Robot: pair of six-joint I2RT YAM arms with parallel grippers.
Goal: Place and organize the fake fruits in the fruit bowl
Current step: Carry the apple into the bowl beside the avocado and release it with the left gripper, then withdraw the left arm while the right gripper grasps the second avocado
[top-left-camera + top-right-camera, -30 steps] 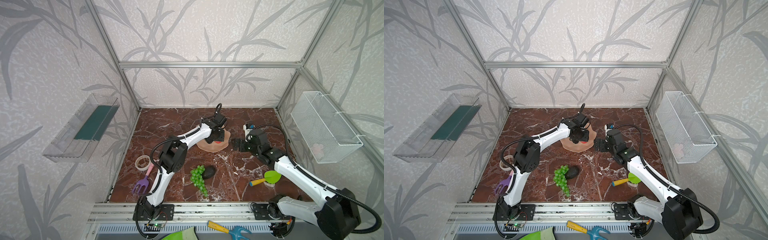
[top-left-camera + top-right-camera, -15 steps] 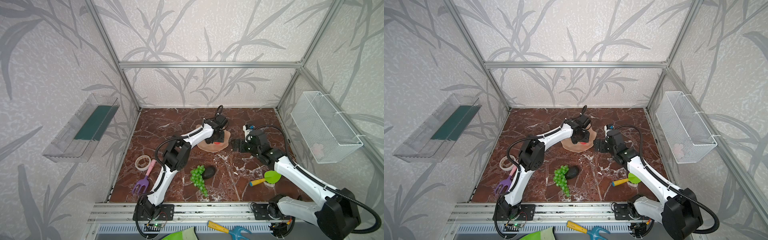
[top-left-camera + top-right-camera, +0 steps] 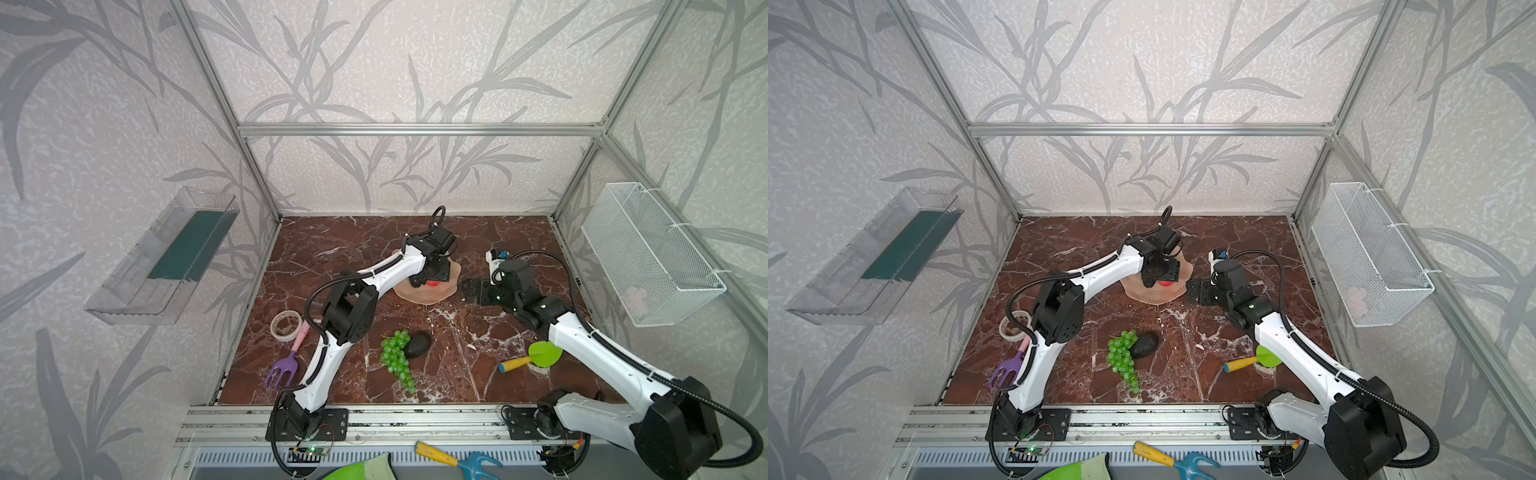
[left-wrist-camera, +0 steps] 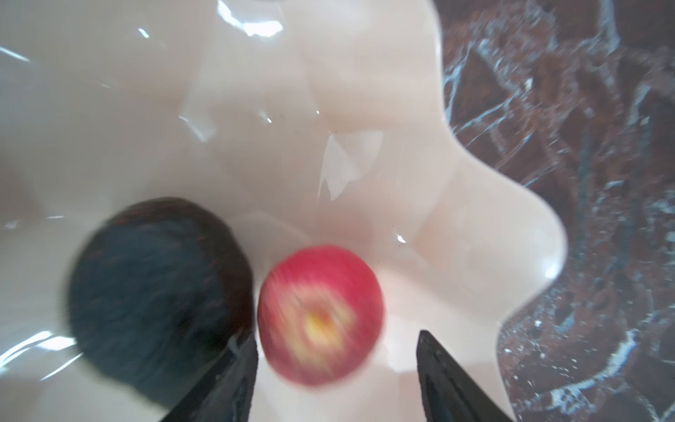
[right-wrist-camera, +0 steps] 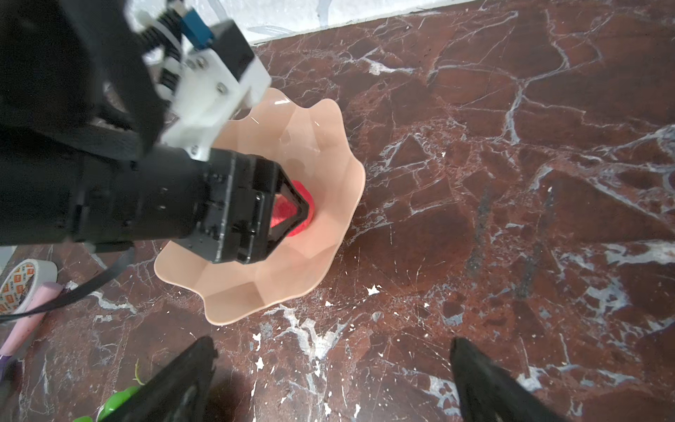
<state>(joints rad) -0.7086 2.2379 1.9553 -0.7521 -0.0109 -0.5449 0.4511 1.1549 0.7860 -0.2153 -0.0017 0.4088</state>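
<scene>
Left gripper [image 4: 336, 336], jaws parted over the fruit bowl [image 4: 475, 219], red apple [image 4: 321, 314] loose between them beside one avocado [image 4: 157, 285] — lift straight up, touching neither. Right gripper [image 5: 330, 341] gapes empty at the bowl's three o'clock; grapes [image 3: 397, 359] and second avocado [image 3: 417, 344] wait at six.

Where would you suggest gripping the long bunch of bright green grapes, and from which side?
Probably from straight above, jaws across the bunch of bright green grapes at its middle: it lies flat on the marble floor, tapering toward the front, and the matte dark avocado crowds its wide end.
</scene>
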